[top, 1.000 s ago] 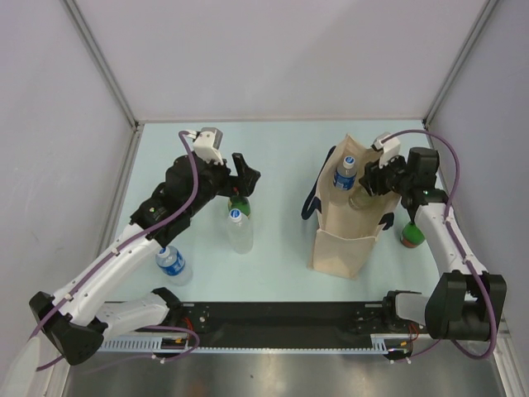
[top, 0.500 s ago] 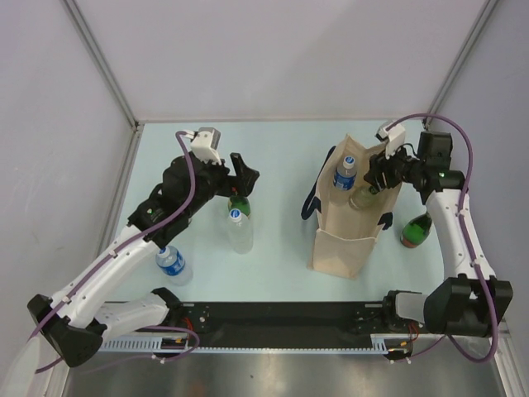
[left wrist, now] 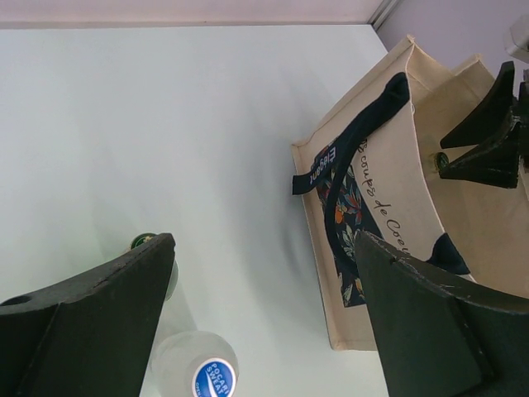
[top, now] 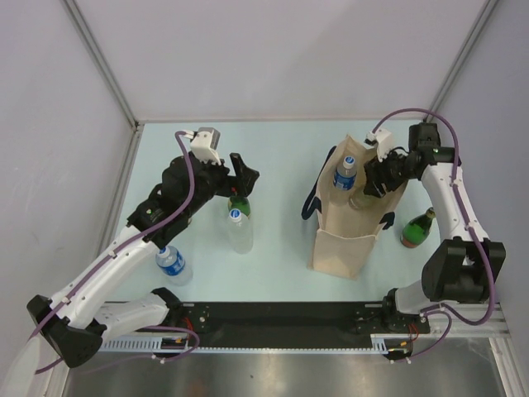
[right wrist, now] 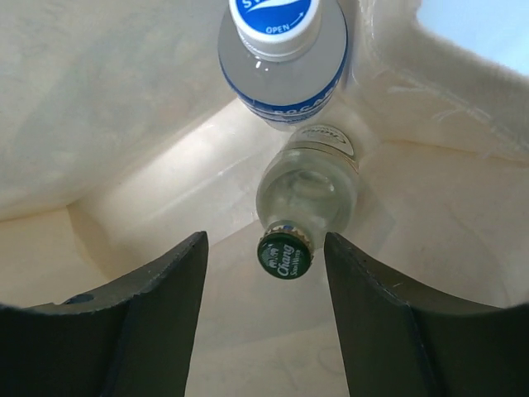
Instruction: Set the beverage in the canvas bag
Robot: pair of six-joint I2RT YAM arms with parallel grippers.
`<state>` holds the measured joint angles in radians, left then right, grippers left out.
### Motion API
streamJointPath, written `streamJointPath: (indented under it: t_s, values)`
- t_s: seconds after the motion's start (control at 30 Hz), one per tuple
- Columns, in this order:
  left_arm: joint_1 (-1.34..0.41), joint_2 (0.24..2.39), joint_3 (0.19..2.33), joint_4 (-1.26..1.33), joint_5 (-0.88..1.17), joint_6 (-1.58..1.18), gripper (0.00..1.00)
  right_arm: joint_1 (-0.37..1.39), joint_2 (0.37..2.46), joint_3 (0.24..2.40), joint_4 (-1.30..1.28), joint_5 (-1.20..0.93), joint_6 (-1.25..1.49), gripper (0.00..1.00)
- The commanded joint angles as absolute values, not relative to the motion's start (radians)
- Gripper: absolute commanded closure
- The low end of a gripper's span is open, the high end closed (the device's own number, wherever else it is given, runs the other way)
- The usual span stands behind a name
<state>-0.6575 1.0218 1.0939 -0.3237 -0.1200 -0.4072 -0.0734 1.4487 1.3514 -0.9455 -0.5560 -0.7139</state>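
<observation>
The beige canvas bag (top: 337, 248) with navy handles stands upright at the right of the table. My right gripper (top: 376, 177) hangs open over its mouth. In the right wrist view a clear glass beverage bottle with a green Chang cap (right wrist: 285, 255) is inside the bag, between my right gripper (right wrist: 264, 244) fingers but touching neither. A blue-capped water bottle (right wrist: 281, 50) stands beside it against the bag's inner wall (right wrist: 99, 99). My left gripper (top: 240, 176) is open and empty above a green bottle (top: 239, 204) and a clear Pocari Sweat bottle (top: 240, 230).
Another water bottle (top: 173, 265) stands near the left arm's forearm. A green glass bottle (top: 416, 229) stands on the table right of the bag. The left wrist view shows the bag's printed side (left wrist: 388, 207) and a navy handle (left wrist: 347, 165).
My right gripper's jaws have spread and let go of the glass bottle inside the bag. The right arm's elbow swung toward the back, uncovering the green bottle at the right. The left arm is still.
</observation>
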Motion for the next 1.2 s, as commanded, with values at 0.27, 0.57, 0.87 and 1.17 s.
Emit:
streamJointPath:
  t_s: [0.27,0.57,0.87,1.17]
  values:
    - [-0.635,1.009,1.114,-0.301,-0.098,-0.388,0.04,-0.035,1.565,1.457,-1.003,-0.414,-0.756,0.44]
    - [-0.629,1.011,1.1,-0.287,-0.087,-0.391,0.04,-0.017,1.577,1.46,-1.012,-0.357,-0.787,0.71]
    - [-0.621,1.014,1.104,-0.285,-0.077,-0.384,0.04,0.024,1.588,1.563,-0.983,-0.339,-0.811,0.91]
    - [-0.612,1.012,1.101,-0.285,-0.069,-0.385,0.04,0.06,1.644,1.666,-0.96,-0.308,-0.834,0.99]
